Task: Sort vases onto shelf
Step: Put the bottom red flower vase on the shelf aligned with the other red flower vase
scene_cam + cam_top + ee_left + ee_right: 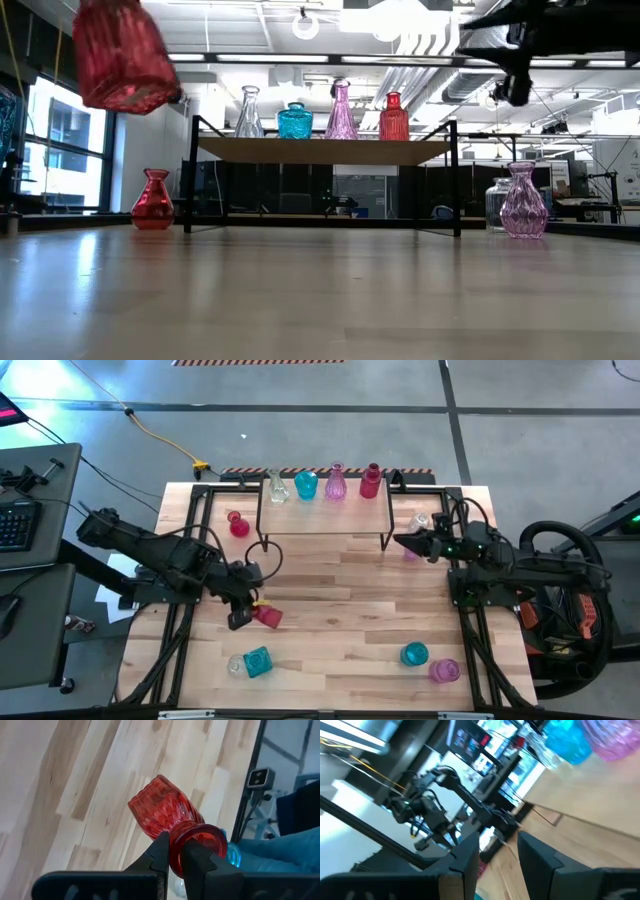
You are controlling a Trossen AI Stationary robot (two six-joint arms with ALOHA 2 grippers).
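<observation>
We are holding a red vase (162,810) by its rim in our left gripper (172,851), the two fingers pinched shut with one inside the mouth and one outside, so that only the pinch is holding the glass. The vase is hanging tilted and clear of the table (330,660), in front of the shelf (325,515) and off toward its left leg; in the low view it is showing high up, lifted well above the wood. We judge this to be the carrying step: the piece is up and still needs to travel back to the shelf top.

On the shelf four vases are already standing in a row: a clear one (276,487), a teal one (305,484), a pink one (336,483) and a red one (371,481). Another red vase (238,524) is waiting on the table just beside the shelf's left end, probably next in line.

Our right gripper (402,542) is hovering near the shelf's right front leg, jaws parted with nothing between them, keeping out of the left arm's path. A clear vase (420,521) and a pink one (523,201) are standing just beside the shelf's right end. Well in front of the shelf, teal (257,661), teal (414,654) and pink (444,671) pieces are still unsorted.
</observation>
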